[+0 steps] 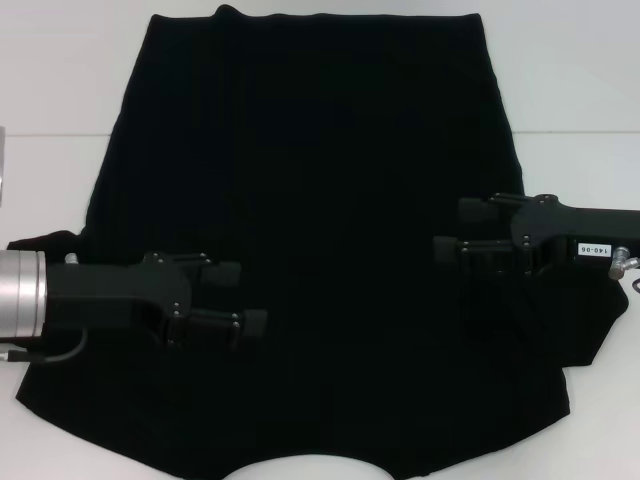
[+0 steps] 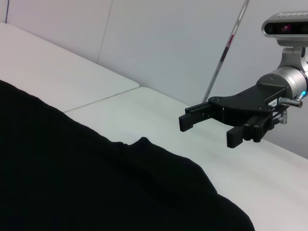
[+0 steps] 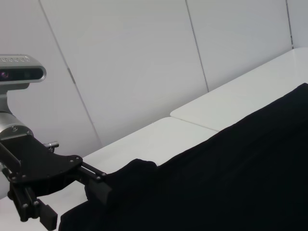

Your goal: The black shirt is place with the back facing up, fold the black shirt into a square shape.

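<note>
L pincer (image 1: 245,298) & R pincer (image 1: 450,230) open, above black shirt (image 1: 310,200).

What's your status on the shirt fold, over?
Left gripper open, over the black shirt's left side. Right gripper open, over its right side. Shirt spread flat on the white table, not yet folded. Nothing in the way.

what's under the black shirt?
The black shirt lies flat on the white table. Both open hands, left hand and right hand, hover above. Anything beneath is hidden.
</note>
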You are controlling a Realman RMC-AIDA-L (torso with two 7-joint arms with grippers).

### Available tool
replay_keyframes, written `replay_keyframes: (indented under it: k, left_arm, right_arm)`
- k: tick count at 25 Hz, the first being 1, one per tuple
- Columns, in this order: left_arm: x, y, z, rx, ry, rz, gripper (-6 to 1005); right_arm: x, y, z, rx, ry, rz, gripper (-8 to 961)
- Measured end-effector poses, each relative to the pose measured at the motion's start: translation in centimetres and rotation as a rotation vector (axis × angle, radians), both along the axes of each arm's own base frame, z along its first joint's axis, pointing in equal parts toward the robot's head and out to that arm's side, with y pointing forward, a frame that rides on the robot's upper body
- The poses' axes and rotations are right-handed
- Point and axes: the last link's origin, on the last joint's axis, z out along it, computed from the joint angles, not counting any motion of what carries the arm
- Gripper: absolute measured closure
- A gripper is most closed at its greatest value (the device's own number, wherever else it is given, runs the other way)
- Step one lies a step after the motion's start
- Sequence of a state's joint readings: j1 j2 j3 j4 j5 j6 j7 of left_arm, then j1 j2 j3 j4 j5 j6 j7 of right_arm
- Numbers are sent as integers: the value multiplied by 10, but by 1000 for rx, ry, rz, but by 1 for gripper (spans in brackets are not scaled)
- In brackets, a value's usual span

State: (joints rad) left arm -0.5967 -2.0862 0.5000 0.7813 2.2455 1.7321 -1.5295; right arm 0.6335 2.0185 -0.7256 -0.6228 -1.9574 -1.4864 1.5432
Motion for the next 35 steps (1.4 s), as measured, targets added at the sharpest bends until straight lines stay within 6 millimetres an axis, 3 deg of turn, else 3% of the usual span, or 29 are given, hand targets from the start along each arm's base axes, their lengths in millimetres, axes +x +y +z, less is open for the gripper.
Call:
replay_keyframes:
  k: [14,21,31,35]
  left_arm:
    - [-3,5,5,41,-12,39,120]
    - [-22,11,31,94,-92,319,124]
    - [-68,-4,64,119,-58,753,129]
    - [-80,-14,72,122,-28,840,131]
  right_arm:
    - [1,1,0,7,-4,-5,25]
    - [1,2,1,13,-2,-8,25]
    - [-2,6,2,23,-8,-3,26]
    - [-1,7,3,27,-10,-4,26]
